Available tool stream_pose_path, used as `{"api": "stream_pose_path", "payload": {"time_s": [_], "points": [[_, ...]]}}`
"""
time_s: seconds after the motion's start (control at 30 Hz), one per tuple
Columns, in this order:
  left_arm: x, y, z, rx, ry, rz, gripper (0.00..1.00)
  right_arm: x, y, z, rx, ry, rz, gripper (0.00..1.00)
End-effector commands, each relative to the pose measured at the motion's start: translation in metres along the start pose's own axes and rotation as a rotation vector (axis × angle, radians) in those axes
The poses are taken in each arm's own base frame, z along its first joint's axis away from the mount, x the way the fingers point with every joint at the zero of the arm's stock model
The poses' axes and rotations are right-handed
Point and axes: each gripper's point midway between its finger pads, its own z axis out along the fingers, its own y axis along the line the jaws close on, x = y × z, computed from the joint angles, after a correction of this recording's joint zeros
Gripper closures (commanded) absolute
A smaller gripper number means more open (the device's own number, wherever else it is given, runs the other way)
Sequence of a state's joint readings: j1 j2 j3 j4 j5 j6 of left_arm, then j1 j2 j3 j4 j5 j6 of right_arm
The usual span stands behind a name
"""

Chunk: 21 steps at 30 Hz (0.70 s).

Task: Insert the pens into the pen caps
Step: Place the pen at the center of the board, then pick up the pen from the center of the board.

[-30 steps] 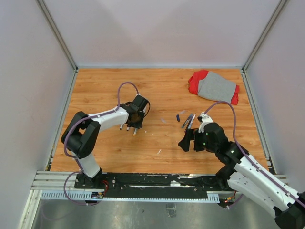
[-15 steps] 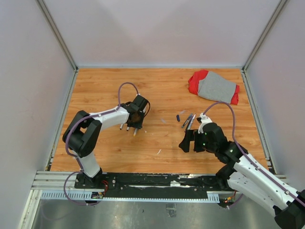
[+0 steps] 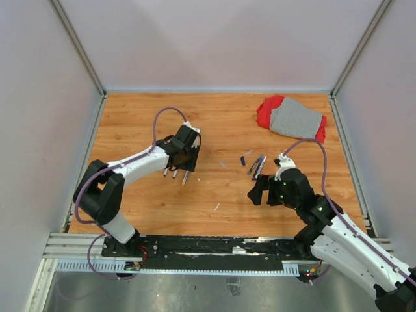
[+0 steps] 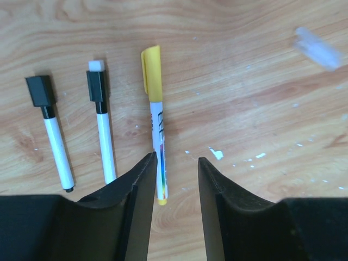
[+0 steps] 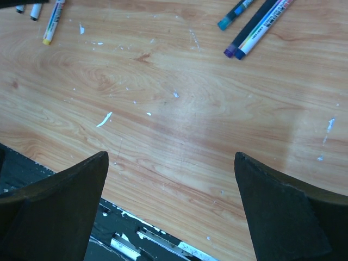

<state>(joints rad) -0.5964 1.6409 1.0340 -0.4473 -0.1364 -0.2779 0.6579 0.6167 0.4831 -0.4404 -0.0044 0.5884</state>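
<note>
Two broad fingers of the right gripper (image 5: 169, 163) frame bare wood at the near side of the surface (image 5: 179, 109); its jaws stand fully apart and hold nothing. Just beyond it lie three loose pens (image 5: 255, 23) bunched together, a teal-tipped one beside a dark one and a white printed one. A short blue cap (image 3: 243, 160) rests a little to their left, apart from them. Across on the left, the left gripper (image 4: 175, 163) hovers over a tidy row: two white markers (image 4: 104, 141) with black caps and a yellow-capped pen (image 4: 155, 114). These three look capped already. Its jaws are partly parted and grip nothing. The yellow pen's tail lies on the wood just beside one finger, unpinched. A pale scrap (image 4: 318, 48), too blurred to name, sits farther off, and a red and grey cloth (image 3: 292, 120) lies at the far right. All these pens should be light, stiff and smooth-barrelled, apt to roll or slide. A pinch across mid-barrel, leaving the writing end free, seems best. The cap is tiny and could squirt from the pads or tip, so it wants a square hold on its closed end.
</note>
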Motion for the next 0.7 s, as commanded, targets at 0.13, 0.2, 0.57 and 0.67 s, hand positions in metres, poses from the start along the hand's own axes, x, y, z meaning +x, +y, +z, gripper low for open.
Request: {"api": "stream_pose_path", "payload": {"time_s": [0.13, 0.2, 0.57, 0.67], "points": [[-0.055, -0.015, -0.062, 0.135, -0.268, -0.038, 0.55, -0.02, -0.015, -0.009, 0.143, -0.006, 0.035, 0.02], [-0.063, -0.018, -0.078, 0.168, -0.326, -0.047, 0.55, -0.022, -0.013, -0.009, 0.139, -0.005, 0.034, 0.02], [-0.086, 0.003, -0.163, 0.177, -0.599, -0.111, 0.5, -0.034, -0.017, -0.011, 0.144, -0.067, -0.056, 0.02], [-0.086, 0.007, -0.186, 0.197, -0.674, -0.124, 0.49, -0.036, -0.018, -0.012, 0.156, -0.062, -0.065, 0.01]]}}
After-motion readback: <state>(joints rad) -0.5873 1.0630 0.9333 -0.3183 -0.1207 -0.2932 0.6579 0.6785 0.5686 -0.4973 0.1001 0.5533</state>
